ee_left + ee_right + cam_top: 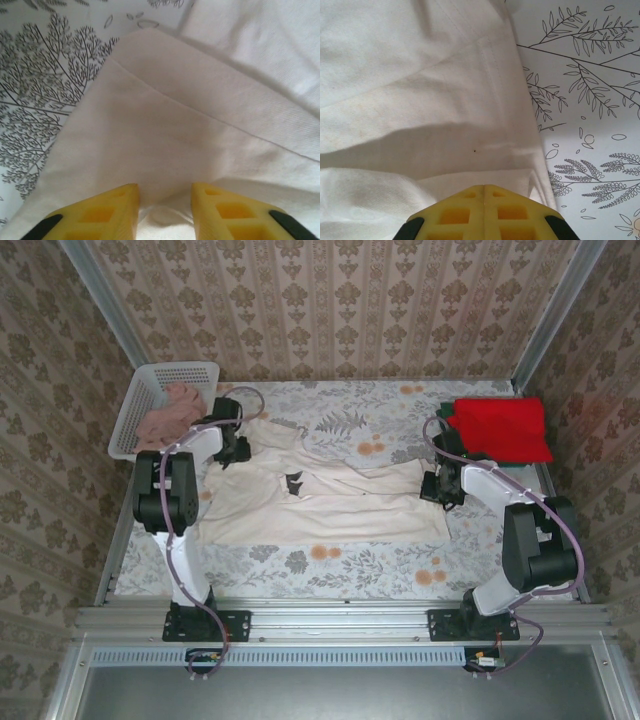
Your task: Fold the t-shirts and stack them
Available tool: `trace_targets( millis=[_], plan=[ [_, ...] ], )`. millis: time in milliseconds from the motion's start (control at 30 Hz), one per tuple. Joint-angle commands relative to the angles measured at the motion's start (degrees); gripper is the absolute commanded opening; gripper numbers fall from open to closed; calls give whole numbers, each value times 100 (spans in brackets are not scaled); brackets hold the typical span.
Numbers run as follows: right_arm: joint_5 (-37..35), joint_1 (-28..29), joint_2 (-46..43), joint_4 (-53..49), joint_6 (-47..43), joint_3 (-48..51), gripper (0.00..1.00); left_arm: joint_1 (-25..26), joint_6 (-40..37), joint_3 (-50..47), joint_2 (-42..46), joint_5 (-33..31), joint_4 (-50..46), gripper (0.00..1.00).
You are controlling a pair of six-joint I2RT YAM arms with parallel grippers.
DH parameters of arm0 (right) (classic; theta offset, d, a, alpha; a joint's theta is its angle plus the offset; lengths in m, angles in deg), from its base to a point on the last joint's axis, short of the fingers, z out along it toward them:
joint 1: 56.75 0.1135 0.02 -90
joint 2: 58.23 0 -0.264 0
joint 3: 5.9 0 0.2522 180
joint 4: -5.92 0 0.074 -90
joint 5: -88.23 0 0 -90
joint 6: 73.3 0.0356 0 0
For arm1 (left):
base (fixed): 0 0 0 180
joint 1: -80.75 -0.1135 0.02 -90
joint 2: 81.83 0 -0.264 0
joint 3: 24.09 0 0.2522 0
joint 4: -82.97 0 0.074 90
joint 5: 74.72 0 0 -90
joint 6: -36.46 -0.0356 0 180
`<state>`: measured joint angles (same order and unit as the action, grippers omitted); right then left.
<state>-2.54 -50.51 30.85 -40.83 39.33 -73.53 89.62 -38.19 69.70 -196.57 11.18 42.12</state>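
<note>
At the cream t-shirt (320,510), both arms bend low, right gripper (484,189) pinching.

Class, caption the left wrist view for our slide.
Yellow fingers of the left gripper straddle a bunched fold of cream-white t-shirt.

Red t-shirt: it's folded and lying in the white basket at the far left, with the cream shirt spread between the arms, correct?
Not quite. The red t-shirt is folded, but it lies at the far right on a dark green shirt, not in the basket. The top external view shows this. The cream shirt is spread out as you say.
</note>
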Motion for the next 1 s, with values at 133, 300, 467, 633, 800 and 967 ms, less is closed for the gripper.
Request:
trace_targets(
  millis=[133,300,467,633,800,967],
  plan=[
    [-18,-35,-50,-118,-77,47,1,-148,123,-76,59,220,-178,38],
    [8,-35,27,-67,-62,51,1,-131,108,-124,130,350,-140,24],
    [3,-35,88,-37,-63,52,1,-78,83,-292,367,443,-57,20],
    [3,-35,79,-24,-55,63,1,-69,120,-347,623,366,-129,11],
    [-6,-35,-40,-75,-42,66,1,-60,206,-398,1065,202,-328,0],
    [-103,-35,-514,-339,-37,78,0,-102,430,-820,2069,69,-658,0]
  ],
)
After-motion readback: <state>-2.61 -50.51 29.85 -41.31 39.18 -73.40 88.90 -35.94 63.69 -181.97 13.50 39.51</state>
